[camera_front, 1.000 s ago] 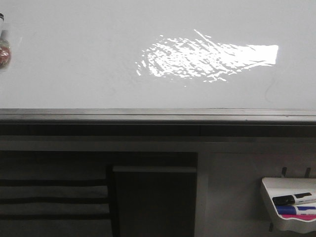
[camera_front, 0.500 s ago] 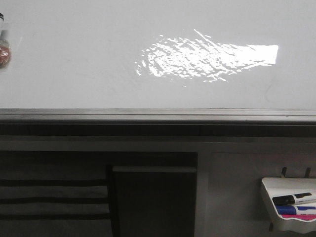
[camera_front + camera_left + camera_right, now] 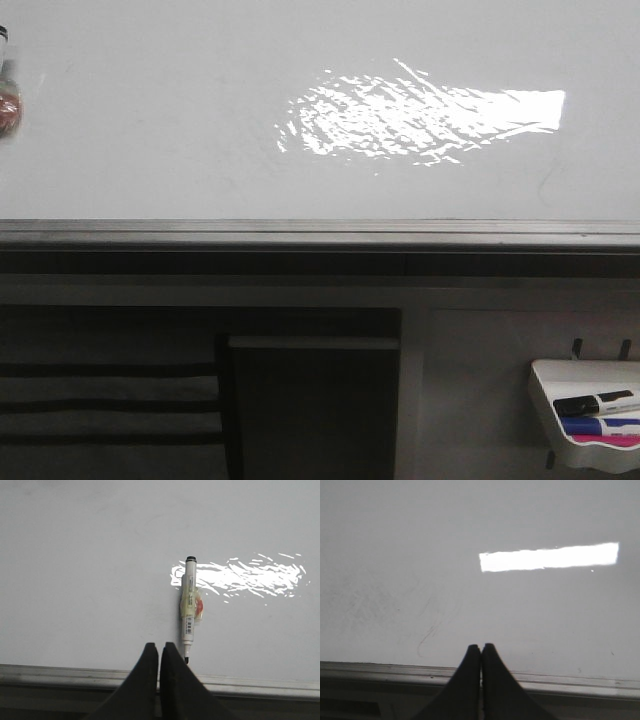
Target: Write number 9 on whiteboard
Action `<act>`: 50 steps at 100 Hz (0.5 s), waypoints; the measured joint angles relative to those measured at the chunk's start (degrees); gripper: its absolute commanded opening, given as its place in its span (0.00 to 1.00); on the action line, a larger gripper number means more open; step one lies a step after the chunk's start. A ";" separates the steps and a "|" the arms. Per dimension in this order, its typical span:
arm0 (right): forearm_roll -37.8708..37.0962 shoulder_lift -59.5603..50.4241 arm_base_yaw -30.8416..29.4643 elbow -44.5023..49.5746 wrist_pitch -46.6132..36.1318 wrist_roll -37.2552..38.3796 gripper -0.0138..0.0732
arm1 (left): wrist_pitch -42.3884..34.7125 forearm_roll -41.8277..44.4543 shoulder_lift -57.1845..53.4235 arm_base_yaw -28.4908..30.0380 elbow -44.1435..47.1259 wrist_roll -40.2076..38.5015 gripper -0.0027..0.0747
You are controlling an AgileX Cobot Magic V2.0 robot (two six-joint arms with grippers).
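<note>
The whiteboard (image 3: 150,120) is a large pale glossy board with a bright rippled glare patch (image 3: 420,120) and a grey metal edge strip (image 3: 320,232). No number 9 shows on it, only faint thin smudge lines (image 3: 427,632). A white marker (image 3: 188,607) with a black tip lies on the board (image 3: 75,580), just beyond my left gripper (image 3: 160,646), its tip beside the right finger. It also shows at the front view's left edge (image 3: 8,105). My left gripper is shut and empty. My right gripper (image 3: 481,646) is shut and empty over the board's edge (image 3: 395,670). Neither gripper shows in the front view.
A small white tray (image 3: 565,375) hangs at the lower right, below the board, holding a black marker (image 3: 595,403) and coloured ones. Under the edge strip there is a dark panel (image 3: 312,410) and a pale frame (image 3: 320,292).
</note>
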 measured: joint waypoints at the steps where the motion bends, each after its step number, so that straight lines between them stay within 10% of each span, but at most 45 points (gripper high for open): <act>1: 0.00 0.00 0.00 -0.74 0.44 0.00 0.08 | 0.29 0.00 0.00 0.00 -0.61 0.00 0.01; 50: 0.45 18.54 0.00 -26.29 24.99 0.00 0.08 | 24.28 1.29 17.09 0.00 -30.17 0.00 0.01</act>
